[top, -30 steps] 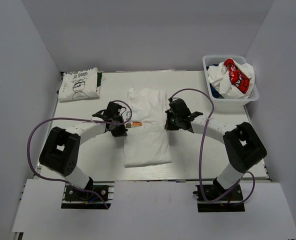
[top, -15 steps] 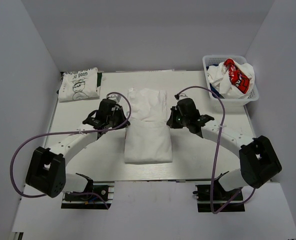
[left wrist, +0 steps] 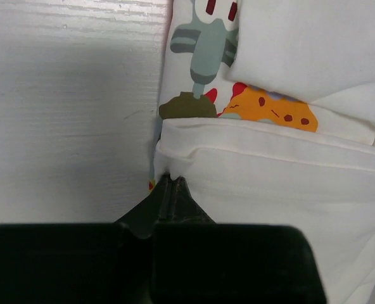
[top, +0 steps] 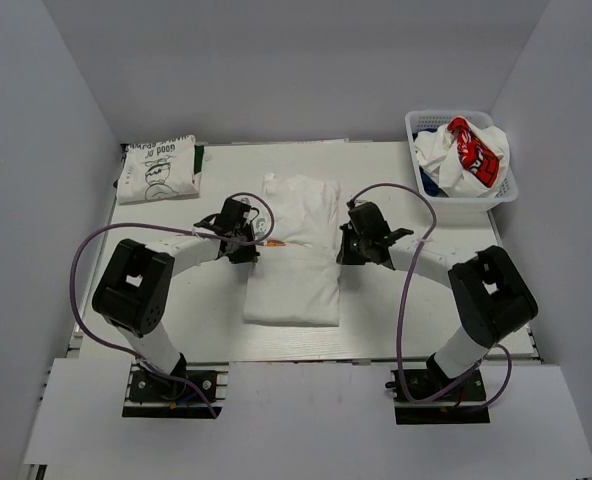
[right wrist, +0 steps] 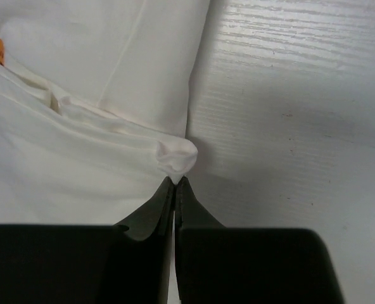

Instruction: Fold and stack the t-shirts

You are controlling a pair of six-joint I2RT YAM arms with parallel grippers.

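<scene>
White t-shirt (top: 291,262) lies mid-table (top: 376,320) between the arms, folded into a long strip, with the near layer lapped over the far part. Cartoon print (grey-green figure, orange patch) shows at the lap's left end. Left gripper (left wrist: 173,182) is pinched closed on the layer's left corner. Right gripper (right wrist: 176,182) is pinched closed on a cloth nub at the right corner.
</scene>
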